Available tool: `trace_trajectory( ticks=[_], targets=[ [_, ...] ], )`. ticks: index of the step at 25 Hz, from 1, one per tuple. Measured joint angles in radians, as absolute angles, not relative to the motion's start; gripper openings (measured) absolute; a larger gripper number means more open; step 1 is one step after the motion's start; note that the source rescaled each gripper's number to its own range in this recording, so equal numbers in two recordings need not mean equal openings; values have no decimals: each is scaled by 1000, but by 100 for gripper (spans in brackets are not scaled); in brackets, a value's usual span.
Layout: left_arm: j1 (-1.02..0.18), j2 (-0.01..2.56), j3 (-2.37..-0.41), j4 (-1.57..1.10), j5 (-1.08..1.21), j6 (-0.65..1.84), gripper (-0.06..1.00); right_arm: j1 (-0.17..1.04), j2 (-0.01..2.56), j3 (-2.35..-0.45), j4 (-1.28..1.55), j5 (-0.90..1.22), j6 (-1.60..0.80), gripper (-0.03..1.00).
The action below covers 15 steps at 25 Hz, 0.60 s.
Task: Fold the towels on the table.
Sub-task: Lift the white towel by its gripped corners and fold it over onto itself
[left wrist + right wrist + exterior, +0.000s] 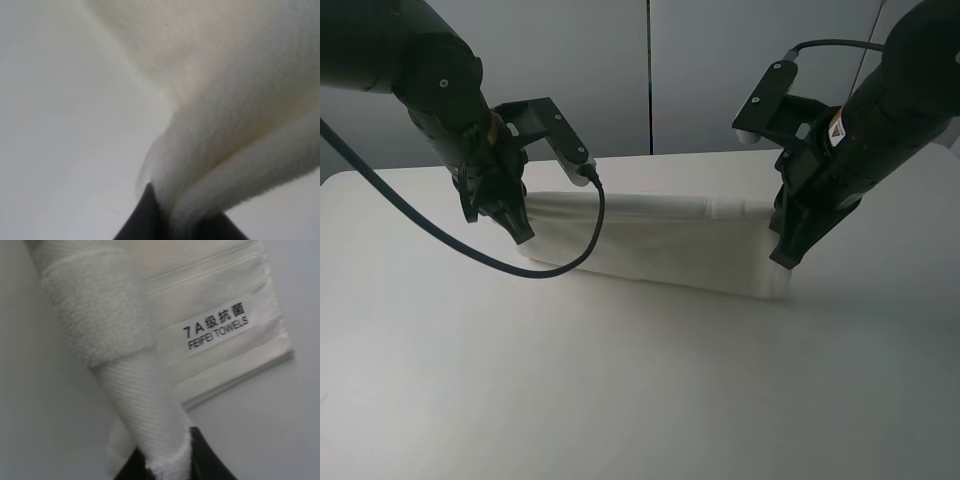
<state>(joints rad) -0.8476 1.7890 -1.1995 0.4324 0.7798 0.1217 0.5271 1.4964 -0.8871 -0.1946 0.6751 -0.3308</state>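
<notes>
Worktop point(620, 400) lies nearest; beyond it, left pincer point(520, 228) and right pincer point(782, 258) each clamp a corner of the terry towel point(660, 245), mid-fold. Next, probably: carry both corners across evenly, then release.

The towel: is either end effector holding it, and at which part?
Both hold the towel: left end effector pinches its left end, right end effector its right end, at the woven band.

The towel point(660, 245) lies across the far half of the table point(620, 390), with the left gripper point(515, 225) pinching its left end and the right gripper point(785, 255) pinching its right end.
</notes>
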Motion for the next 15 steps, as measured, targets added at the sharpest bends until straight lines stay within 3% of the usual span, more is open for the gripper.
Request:
trace_trajectory(
  ticks=[15],
  targets=[
    [-754,1789,-1205,516,587,38,0,523,1562,-891,-382,508,-172,0]
  ],
)
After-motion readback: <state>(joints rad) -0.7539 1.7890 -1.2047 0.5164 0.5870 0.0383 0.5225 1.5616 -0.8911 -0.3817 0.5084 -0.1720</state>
